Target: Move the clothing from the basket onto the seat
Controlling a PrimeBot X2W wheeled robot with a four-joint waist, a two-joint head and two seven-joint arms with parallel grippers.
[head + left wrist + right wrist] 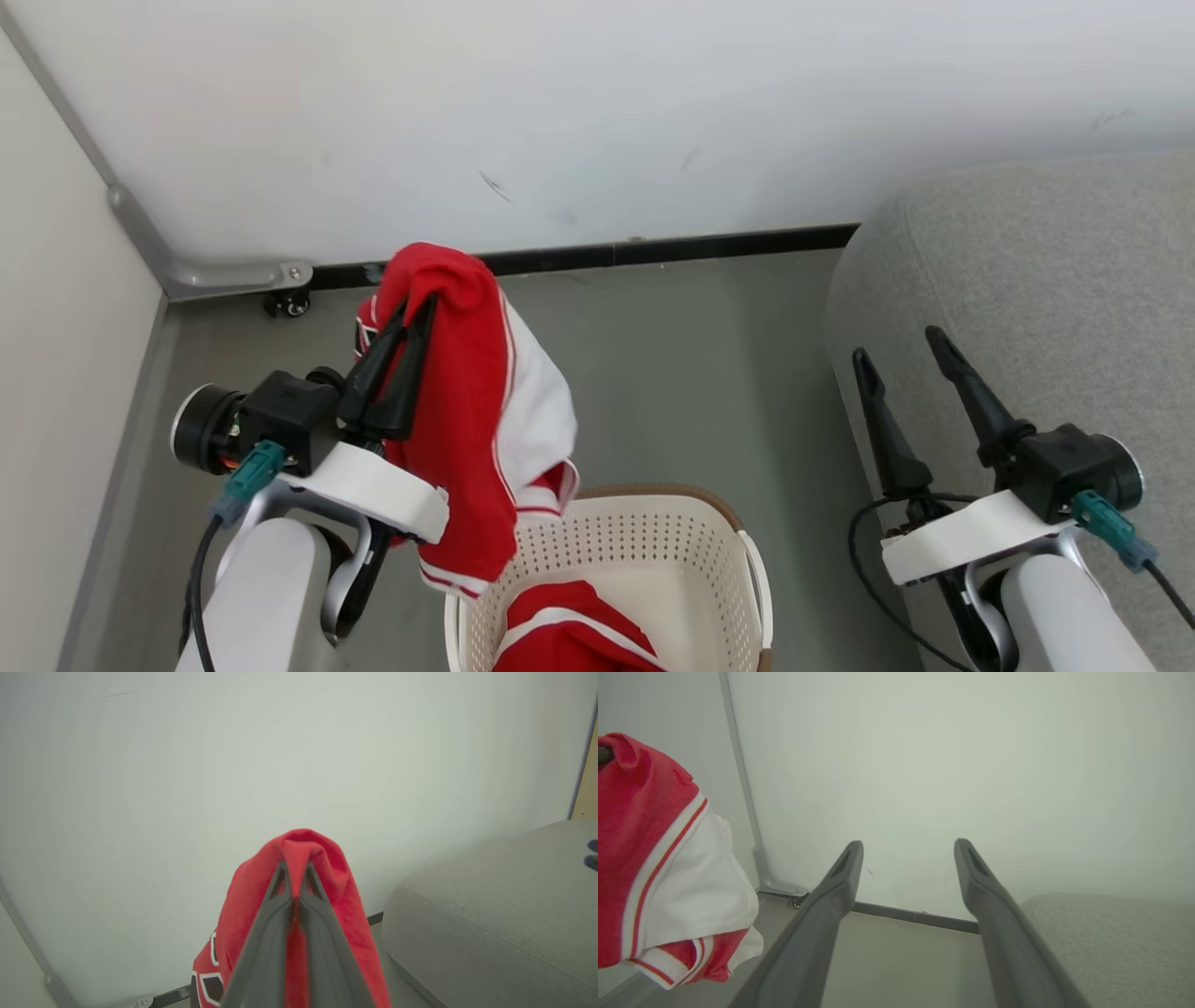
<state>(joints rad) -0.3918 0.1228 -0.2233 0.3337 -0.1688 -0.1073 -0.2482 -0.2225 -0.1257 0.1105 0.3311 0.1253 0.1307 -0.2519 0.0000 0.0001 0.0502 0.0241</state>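
A red and white garment (485, 411) hangs in the air over the left side of the basket (738, 551), with my left gripper (420, 303) shut on its top fold. In the left wrist view the red cloth (327, 877) drapes over my left gripper (295, 863). The right wrist view has the same garment (663, 868) hanging at its left. A second red garment with a white stripe (569, 635) lies inside the basket. The grey seat (1027, 280) stands at the right. My right gripper (901, 350) is open beside the seat's edge, holding nothing.
A white wall (597, 112) with a dark baseboard (709, 247) runs along the back. A grey metal bracket and a small caster (289, 301) sit in the left corner. Bare grey floor (691, 373) lies between the basket and the seat.
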